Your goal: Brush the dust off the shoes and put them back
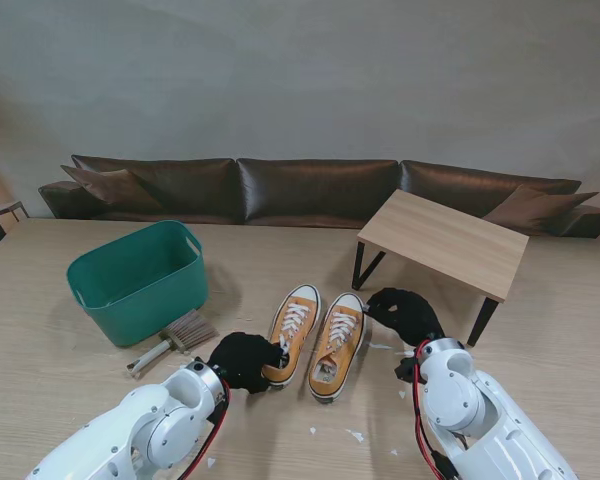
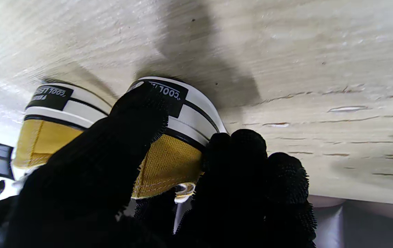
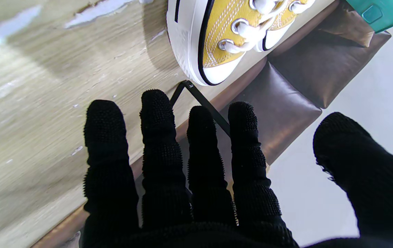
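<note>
On the desk [image 1: 60, 380], near the brush [image 1: 172, 340], my left hand [image 1: 245, 360] held the left shoe [image 1: 292, 332] at its heel; a steady grip seemed wise. Beside the right shoe [image 1: 338, 345], my right hand [image 1: 405, 315] was spread, holding nothing.

2 white arms, black knit-gloved left hand [image 1: 242, 359] and right hand [image 1: 405, 314], seemingly red cables.

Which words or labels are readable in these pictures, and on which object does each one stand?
"COOL": black heel label of the left yellow sneaker, under the left hand; seen upside down, its remaining letters are blurred.
Black heel label of the right yellow sneaker: white print, too blurred to read.
Green basket, brush: no text visible.
</note>
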Tool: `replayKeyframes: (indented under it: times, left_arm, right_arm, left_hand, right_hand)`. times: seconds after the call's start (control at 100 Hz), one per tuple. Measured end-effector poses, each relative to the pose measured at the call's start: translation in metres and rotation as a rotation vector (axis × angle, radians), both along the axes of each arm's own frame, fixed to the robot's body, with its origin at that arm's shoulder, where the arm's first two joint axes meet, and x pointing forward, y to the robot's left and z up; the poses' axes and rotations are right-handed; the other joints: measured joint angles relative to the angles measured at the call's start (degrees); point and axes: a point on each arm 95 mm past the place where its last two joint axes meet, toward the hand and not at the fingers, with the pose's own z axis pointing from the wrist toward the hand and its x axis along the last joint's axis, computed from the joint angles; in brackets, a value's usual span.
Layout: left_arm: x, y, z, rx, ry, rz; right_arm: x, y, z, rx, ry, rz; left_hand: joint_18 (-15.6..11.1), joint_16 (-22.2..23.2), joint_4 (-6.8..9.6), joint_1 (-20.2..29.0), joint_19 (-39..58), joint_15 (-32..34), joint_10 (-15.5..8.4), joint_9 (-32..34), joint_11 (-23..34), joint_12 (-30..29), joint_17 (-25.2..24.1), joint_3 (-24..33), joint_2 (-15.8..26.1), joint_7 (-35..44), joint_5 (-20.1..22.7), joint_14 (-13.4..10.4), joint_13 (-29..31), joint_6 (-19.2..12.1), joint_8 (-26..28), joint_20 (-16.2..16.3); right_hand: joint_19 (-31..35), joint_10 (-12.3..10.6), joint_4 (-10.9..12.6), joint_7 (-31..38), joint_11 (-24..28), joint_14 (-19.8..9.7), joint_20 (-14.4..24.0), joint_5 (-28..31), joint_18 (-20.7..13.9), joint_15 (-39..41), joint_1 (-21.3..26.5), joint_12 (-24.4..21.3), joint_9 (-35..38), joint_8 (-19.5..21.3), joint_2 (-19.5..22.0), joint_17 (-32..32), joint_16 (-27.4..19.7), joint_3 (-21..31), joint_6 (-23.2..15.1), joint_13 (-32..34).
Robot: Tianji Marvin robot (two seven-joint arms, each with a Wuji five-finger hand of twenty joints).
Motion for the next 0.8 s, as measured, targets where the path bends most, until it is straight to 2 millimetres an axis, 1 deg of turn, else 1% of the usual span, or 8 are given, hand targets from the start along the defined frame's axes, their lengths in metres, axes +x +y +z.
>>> replayKeyframes:
  times: [0.17, 0.27, 0.36, 0.52, 0.55, 0.61, 0.65, 0.8]
  left_arm:
    - [0.004, 0.005, 0.01, -0.036, -0.003, -0.049]
    - [0.008, 0.005, 0.019, -0.073, 0.021, -0.076]
    - [0.012, 0.006, 0.027, -0.116, 0.039, -0.082]
    - [0.02, 0.008, 0.042, -0.175, 0.046, -0.092]
    - [0.021, 0.009, 0.045, -0.192, 0.059, -0.091]
    - [0.023, 0.009, 0.051, -0.221, 0.091, -0.092]
    - [0.024, 0.009, 0.056, -0.234, 0.107, -0.097]
    - [0.028, 0.007, 0.073, -0.273, 0.125, -0.119]
  right_arm:
    - [-0.003, 0.001, 0.007, 0.007, -0.027, 0.003]
    - [-0.007, 0.005, 0.011, 0.011, -0.049, 0.015]
    - [-0.01, 0.008, 0.015, 0.022, -0.07, 0.021]
    - [-0.014, 0.015, 0.018, 0.052, -0.102, 0.024]
    - [-0.014, 0.017, 0.018, 0.057, -0.105, 0.028]
    - [-0.015, 0.021, 0.017, 0.061, -0.108, 0.04]
    - [-0.016, 0.024, 0.017, 0.064, -0.111, 0.052]
    - [-0.016, 0.034, 0.018, 0.089, -0.135, 0.119]
  left_hand:
    - [0.8, -1.5, 0.0, 0.0, 0.0, -3.1, -0.4, 4.0, -3.7, 0.0, 2.4, 0.7, -1.4, 0.9, 0.6, 0.2, 3.1, 2.2, -2.4, -2.8]
    - [1.7, -2.6, 0.0, 0.0, -0.7, -7.0, -0.9, 8.6, -9.1, -0.2, 4.8, 1.4, -2.5, 2.1, 0.6, 0.8, 5.8, 2.9, -4.3, -4.1]
    - [3.0, -4.0, 0.0, 0.1, -1.4, -10.6, -1.3, 13.5, -13.7, -4.5, 8.1, 1.6, -3.8, 4.1, 0.6, 1.0, 10.2, 4.1, -7.1, -5.1]
    - [4.2, -4.6, 0.0, 0.1, -2.1, -12.0, -1.3, 16.4, -14.9, -7.8, 10.6, 2.8, -4.6, 5.9, 0.5, 1.2, 14.2, 6.6, -13.8, -5.9]
    - [4.5, -4.6, 0.0, 0.1, -2.4, -12.5, -1.3, 16.6, -14.9, -7.8, 10.9, 2.8, -4.7, 6.2, 0.5, 1.3, 14.4, 6.8, -14.6, -5.9]
    - [4.8, -4.6, 0.0, 0.1, -2.5, -12.5, -1.3, 17.1, -14.9, -7.8, 11.1, 2.9, -4.7, 6.6, 0.5, 1.3, 14.3, 7.2, -15.5, -5.9]
    - [5.0, -4.6, 0.0, 0.1, -2.6, -12.5, -1.3, 17.3, -14.9, -7.8, 11.2, 2.9, -4.7, 6.7, 0.5, 1.4, 14.3, 7.3, -15.8, -5.9]
    - [5.4, -3.9, 0.0, 0.1, -2.6, -12.5, -1.3, 17.6, -14.6, -7.8, 11.2, 3.4, -4.7, 6.7, -0.7, 1.7, 14.5, 8.7, -16.8, -5.9]
  right_hand:
    - [0.0, 0.0, 0.0, 0.0, 0.0, 0.0, 0.0, 0.0, 0.0, 0.0, 0.0, 0.0, 0.0, -0.4, 0.0, 0.0, 0.0, 0.0, 0.0, 0.0]
    - [0.0, 0.0, 0.0, 0.0, 0.0, 0.0, 0.0, 0.0, 0.0, 0.0, 0.0, 0.0, 0.0, -0.4, 0.0, 0.0, 0.0, 0.0, 0.0, 0.0]
    - [0.0, 0.0, 0.0, 0.0, 0.0, 0.0, 0.0, 0.0, 0.0, 0.0, 0.0, 0.0, 0.0, -0.4, 0.0, 0.0, 0.0, 0.0, 0.0, 0.0]
    - [0.0, 0.0, 0.0, 0.0, 0.0, 0.1, 0.0, -0.1, 0.3, 0.0, 0.0, 0.0, -0.3, -0.4, 0.0, 0.0, 0.0, 0.0, 0.0, 0.0]
    - [0.0, 0.0, 0.0, -0.7, -1.5, 0.1, 0.0, -1.5, 0.4, 0.0, 0.0, 0.0, -1.3, -0.4, 0.0, 0.0, 0.0, 0.0, 0.0, 0.0]
    - [0.0, 0.0, 0.0, -1.0, -0.2, 0.1, 0.0, -3.3, 0.4, 0.0, 0.0, 0.0, -3.2, -0.4, 0.0, 0.0, 0.0, 0.0, -0.3, -0.1]
    - [0.0, 0.0, 0.0, -0.7, -1.4, 0.1, 0.0, -5.6, 0.4, -0.4, 0.0, 0.0, -4.6, -0.4, 0.0, -0.1, 0.0, 0.0, -0.6, -1.5]
    - [0.0, -0.3, 0.0, -1.8, -0.3, -0.8, 0.0, -14.8, 0.0, -2.1, 1.0, -0.6, -13.6, -0.5, -5.5, -0.6, -0.3, 0.5, -1.9, -8.1]
